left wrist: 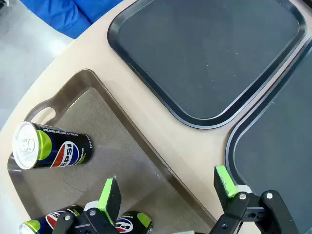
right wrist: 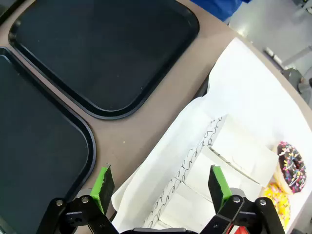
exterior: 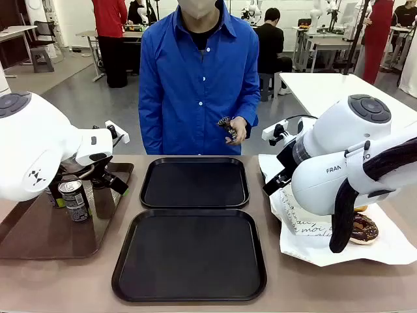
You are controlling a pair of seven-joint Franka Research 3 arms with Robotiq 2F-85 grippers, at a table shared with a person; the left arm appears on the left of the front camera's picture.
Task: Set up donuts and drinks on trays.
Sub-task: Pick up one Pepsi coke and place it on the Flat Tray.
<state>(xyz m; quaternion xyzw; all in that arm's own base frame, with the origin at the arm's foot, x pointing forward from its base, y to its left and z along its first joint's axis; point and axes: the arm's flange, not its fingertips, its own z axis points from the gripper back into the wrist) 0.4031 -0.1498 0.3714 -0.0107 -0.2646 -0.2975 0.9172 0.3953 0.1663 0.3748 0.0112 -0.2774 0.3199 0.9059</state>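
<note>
Left claw (left wrist: 165, 184) wide open, with no grip on anything, one green pad over the brown tray (left wrist: 122, 141) and the other over the corner of the near black tray (left wrist: 278, 156). On the brown tray, at the left side of the surface (exterior: 65, 280), an upright Pepsi can (left wrist: 51, 151) near the tray's handle hole, well apart from the claw, and two more cans (left wrist: 131, 223) just under the left pad, partly hidden by it. Right claw (right wrist: 161, 178) also wide open and holding nothing, above the white paper (right wrist: 243, 92) at the right side of the surface, close over the paper holders with black script (right wrist: 234, 151). On the same paper, beside the holders, a chocolate donut with sprinkles (right wrist: 291, 168) and a yellow donut (right wrist: 275, 201), very close together, contact not sure. Between the two arms, the near black tray and the far black tray (exterior: 195, 182), edge beside edge, the far one toward the person (exterior: 199, 78) in a blue shirt. In the person's hand (exterior: 233, 129), a small dark thing, too small to tell.
</note>
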